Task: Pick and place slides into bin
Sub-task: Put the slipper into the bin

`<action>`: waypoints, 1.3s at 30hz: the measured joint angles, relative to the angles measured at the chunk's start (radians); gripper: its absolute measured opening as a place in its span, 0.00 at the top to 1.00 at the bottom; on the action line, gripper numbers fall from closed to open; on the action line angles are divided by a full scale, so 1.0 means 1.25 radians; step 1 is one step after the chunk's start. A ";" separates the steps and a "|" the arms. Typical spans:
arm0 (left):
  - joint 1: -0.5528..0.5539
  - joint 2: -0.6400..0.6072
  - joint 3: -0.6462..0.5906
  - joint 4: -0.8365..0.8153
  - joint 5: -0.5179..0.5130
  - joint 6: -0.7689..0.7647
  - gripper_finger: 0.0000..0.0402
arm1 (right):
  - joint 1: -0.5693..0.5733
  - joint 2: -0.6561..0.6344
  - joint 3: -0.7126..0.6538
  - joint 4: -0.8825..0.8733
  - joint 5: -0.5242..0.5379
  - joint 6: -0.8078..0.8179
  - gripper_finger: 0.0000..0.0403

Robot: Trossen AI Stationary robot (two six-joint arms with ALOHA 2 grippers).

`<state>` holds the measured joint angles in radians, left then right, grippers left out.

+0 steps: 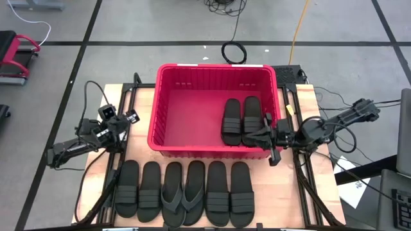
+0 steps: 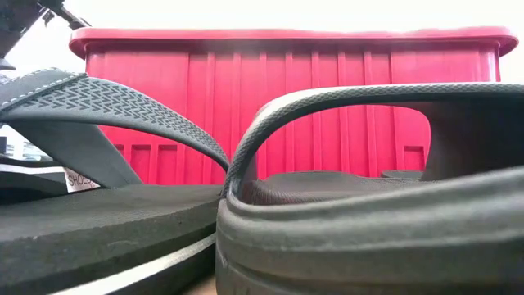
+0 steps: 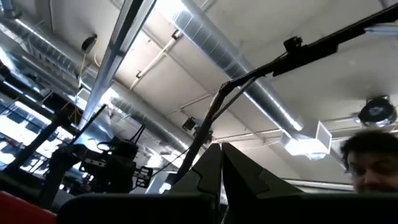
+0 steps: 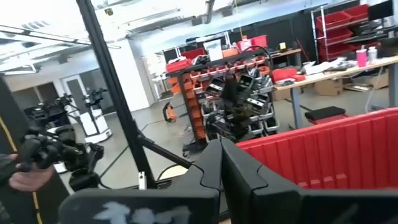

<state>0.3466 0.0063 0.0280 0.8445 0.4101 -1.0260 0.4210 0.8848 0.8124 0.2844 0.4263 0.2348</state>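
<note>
The red bin [image 1: 173, 109] stands at the table's middle and far side. Two black band slides [image 1: 242, 120] lie side by side on its floor at the right. A row of sandals lies flat along the near edge: two band slides [image 1: 138, 190], two flip-flops [image 1: 183, 192] and two band slides [image 1: 228, 192]. The flip-flops fill the low view [image 2: 352, 205] with the bin [image 2: 286, 106] behind. My right gripper [image 1: 260, 135] is over the bin's near right corner, beside the two slides' near ends, shut and empty [image 4: 221, 149]. My left gripper [image 1: 133, 117] is left of the bin, shut and empty [image 3: 221, 152].
Black frame rails run along the table's left [image 1: 119, 160] and right sides [image 1: 298, 173]. Cables lie on the floor beyond the far edge [image 1: 234, 51]. A person's head shows at the edge of the left wrist view [image 3: 370, 162]. Bare wood shows between the bin and the sandal row [image 1: 192, 156].
</note>
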 joint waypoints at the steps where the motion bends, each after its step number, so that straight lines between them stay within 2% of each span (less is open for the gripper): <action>1: 0.000 0.000 0.024 -0.042 0.019 0.012 0.95 | 0.000 0.001 0.000 0.000 0.002 -0.001 1.00; 4: -0.001 0.020 0.158 -0.302 0.054 0.116 0.95 | -0.002 0.002 0.000 -0.001 0.019 -0.022 1.00; 7: -0.003 0.104 0.355 -0.560 0.069 0.289 0.97 | -0.002 0.002 0.000 -0.003 0.017 -0.050 1.00; 9: -0.009 0.176 0.490 -0.659 0.070 0.389 0.99 | -0.001 0.001 0.000 -0.011 0.014 -0.072 1.00; 12: -0.024 0.294 0.660 -0.733 0.069 0.494 0.99 | 0.000 -0.013 0.000 -0.041 -0.016 -0.079 1.00; 15: -0.039 0.410 0.778 -0.760 0.050 0.558 1.00 | 0.001 -0.031 0.001 -0.106 -0.031 -0.060 1.00; 19: -0.087 0.563 0.868 -0.764 0.018 0.630 1.00 | 0.016 -0.063 0.001 -0.232 -0.032 0.014 1.00; 23: -0.210 0.719 0.924 -0.766 -0.045 0.732 1.00 | 0.035 -0.086 0.001 -0.328 -0.107 0.063 1.00; 27: -0.326 0.856 0.967 -0.776 -0.116 0.833 1.00 | 0.050 -0.095 0.001 -0.357 -0.178 0.076 1.00; 33: -0.446 0.960 1.013 -0.756 -0.199 0.818 1.00 | 0.065 -0.101 0.001 -0.402 -0.199 0.075 1.00; 39: -0.558 1.014 1.019 -0.632 -0.320 0.812 1.00 | 0.068 -0.102 0.001 -0.414 -0.267 0.100 1.00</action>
<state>-0.3511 1.2738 1.3022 0.0549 0.0095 -0.0107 0.5064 0.7570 0.8136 -0.2326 0.0931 0.3600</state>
